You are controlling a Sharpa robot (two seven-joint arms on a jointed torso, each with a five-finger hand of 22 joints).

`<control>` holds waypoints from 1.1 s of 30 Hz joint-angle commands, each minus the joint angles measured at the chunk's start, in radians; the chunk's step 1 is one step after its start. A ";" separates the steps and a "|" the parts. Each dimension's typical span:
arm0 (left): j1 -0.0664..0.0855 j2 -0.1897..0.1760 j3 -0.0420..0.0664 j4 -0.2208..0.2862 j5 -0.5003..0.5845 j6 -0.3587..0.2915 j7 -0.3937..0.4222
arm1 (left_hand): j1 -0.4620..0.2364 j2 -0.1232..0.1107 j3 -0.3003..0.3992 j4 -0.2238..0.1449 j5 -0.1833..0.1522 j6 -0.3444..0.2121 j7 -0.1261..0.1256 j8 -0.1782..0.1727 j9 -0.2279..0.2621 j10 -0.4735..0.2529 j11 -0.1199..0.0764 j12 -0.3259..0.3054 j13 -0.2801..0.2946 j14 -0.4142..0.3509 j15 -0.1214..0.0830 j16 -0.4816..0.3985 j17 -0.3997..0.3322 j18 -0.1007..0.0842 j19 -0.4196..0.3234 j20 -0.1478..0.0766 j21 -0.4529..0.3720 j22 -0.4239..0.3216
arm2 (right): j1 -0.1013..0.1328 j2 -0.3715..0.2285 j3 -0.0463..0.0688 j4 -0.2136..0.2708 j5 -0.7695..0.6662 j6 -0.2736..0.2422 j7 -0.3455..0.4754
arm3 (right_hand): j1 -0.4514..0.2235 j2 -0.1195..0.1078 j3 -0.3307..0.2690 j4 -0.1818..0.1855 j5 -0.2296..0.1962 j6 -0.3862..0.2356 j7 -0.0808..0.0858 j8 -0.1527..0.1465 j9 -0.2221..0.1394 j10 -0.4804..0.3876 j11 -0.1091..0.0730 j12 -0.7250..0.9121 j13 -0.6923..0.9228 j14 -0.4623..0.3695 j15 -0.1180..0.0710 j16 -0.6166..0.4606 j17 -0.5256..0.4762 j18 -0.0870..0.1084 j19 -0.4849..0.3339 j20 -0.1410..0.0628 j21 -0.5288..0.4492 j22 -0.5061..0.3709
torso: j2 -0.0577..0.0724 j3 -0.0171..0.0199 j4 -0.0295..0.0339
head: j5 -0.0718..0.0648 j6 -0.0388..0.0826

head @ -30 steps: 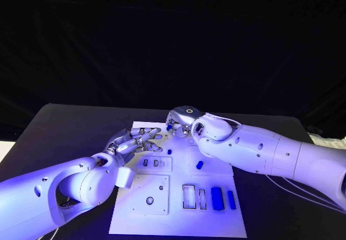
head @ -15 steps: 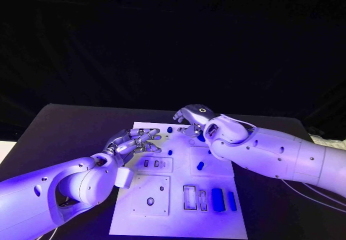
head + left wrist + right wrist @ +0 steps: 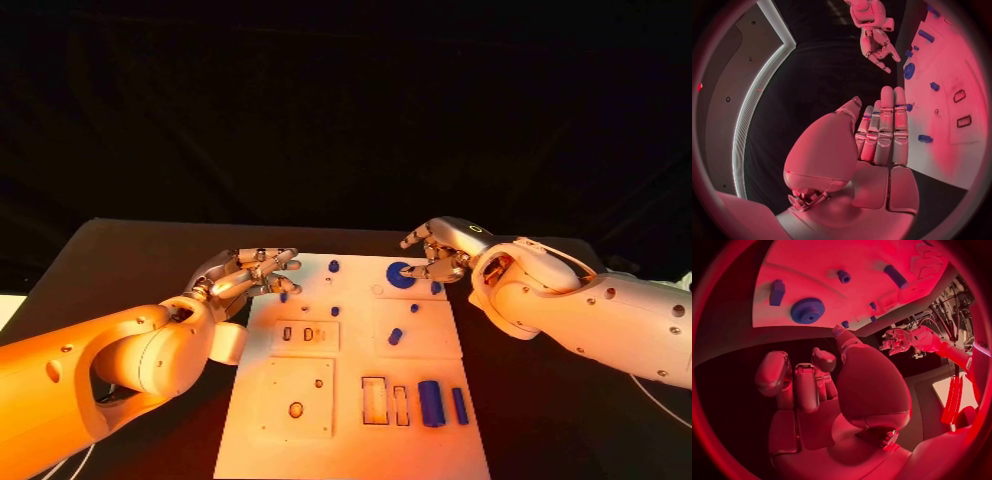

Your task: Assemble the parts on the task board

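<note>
The white task board (image 3: 361, 440) lies in the middle of the table. A blue gear (image 3: 401, 275) sits near its far right corner, with small blue parts (image 3: 335, 311) scattered around it. My right hand (image 3: 440, 250) hovers just beyond and to the right of the gear, fingers apart and holding nothing; the right wrist view shows the gear (image 3: 807, 310) lying free on the board (image 3: 848, 260) ahead of the right hand (image 3: 817, 385). My left hand (image 3: 245, 272) reaches over the board's far left edge, with straight fingers (image 3: 886, 125) and nothing in it.
Two blue cylinders (image 3: 430, 403) stand beside rectangular slots (image 3: 376, 400) at the board's near right. A plate with a round hole (image 3: 296, 409) lies at the near left. Dark table borders the board on both sides.
My right hand has moved right, from the board's far middle to its far right corner, uncovering the gear. The left hand has shifted slightly left and farther out.
</note>
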 commanded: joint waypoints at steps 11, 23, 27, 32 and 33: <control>0.018 -0.008 0.000 -0.014 -0.014 0.046 0.005 | 0.003 -0.004 0.001 -0.009 0.002 -0.009 0.000 -0.002 0.000 -0.009 -0.002 -0.001 -0.001 -0.010 0.000 -0.001 0.002 0.012 -0.008 0.000 -0.004 0.002 | -0.002 0.019 0.000 -0.046 0.070 0.148 -0.067 | 0.045 0.022 -0.061 0.065 -0.003 0.007 0.014 0.007 0.003 -0.010 0.008 0.174 0.218 0.071 0.012 0.044 0.074 -0.016 0.011 0.013 0.039 0.056 | -0.004 0.0031 0.0004 | -0.009 -0.001; 0.019 -0.007 0.000 -0.007 -0.014 0.051 0.002 | 0.003 -0.004 0.002 -0.009 0.002 -0.010 0.000 -0.001 0.000 -0.009 -0.002 -0.001 -0.001 -0.011 0.001 -0.001 0.002 0.012 -0.009 0.000 -0.004 0.002 | -0.006 0.072 0.000 -0.089 0.028 0.156 -0.103 | 0.057 0.032 -0.073 0.078 -0.003 0.018 0.014 0.015 0.005 0.017 0.009 0.235 0.294 0.080 0.014 0.073 0.128 -0.025 0.027 0.013 0.070 0.108 | -0.001 0.0006 0.0050 | -0.016 -0.007; 0.019 -0.008 0.000 -0.002 -0.014 0.053 0.001 | 0.004 -0.004 0.002 -0.010 0.002 -0.010 0.000 -0.001 0.000 -0.010 -0.002 -0.001 -0.001 -0.012 0.001 -0.001 0.002 0.012 -0.010 0.001 -0.004 0.002 | -0.008 0.086 0.000 -0.103 0.019 0.155 -0.113 | 0.060 0.036 -0.073 0.079 -0.004 0.021 0.014 0.016 0.005 0.019 0.009 0.240 0.300 0.081 0.015 0.075 0.132 -0.026 0.028 0.013 0.073 0.114 | -0.002 0.0007 0.0059 | -0.017 -0.009; 0.019 -0.008 0.000 0.000 -0.014 0.054 0.000 | 0.004 -0.004 0.002 -0.010 0.002 -0.010 0.000 -0.001 0.000 -0.010 -0.002 -0.001 -0.001 -0.012 0.001 -0.001 0.002 0.012 -0.010 0.001 -0.004 0.002 | -0.009 0.095 0.000 -0.115 0.015 0.155 -0.120 | 0.062 0.039 -0.073 0.079 -0.004 0.021 0.014 0.017 0.005 0.020 0.009 0.243 0.304 0.081 0.015 0.077 0.136 -0.026 0.029 0.013 0.076 0.118 | -0.002 0.0009 0.0054 | -0.015 -0.011; 0.019 -0.008 0.000 0.000 -0.014 0.054 -0.001 | 0.004 -0.004 0.002 -0.010 0.002 -0.010 0.000 -0.001 0.000 -0.010 -0.002 -0.001 -0.001 -0.012 0.001 -0.001 0.002 0.012 -0.010 0.001 -0.004 0.002 | -0.010 0.097 0.000 -0.117 0.014 0.155 -0.121 | 0.062 0.039 -0.073 0.079 -0.004 0.021 0.014 0.017 0.005 0.020 0.009 0.243 0.304 0.081 0.015 0.077 0.136 -0.026 0.029 0.013 0.076 0.118 | -0.001 0.0008 0.0055 | -0.016 -0.013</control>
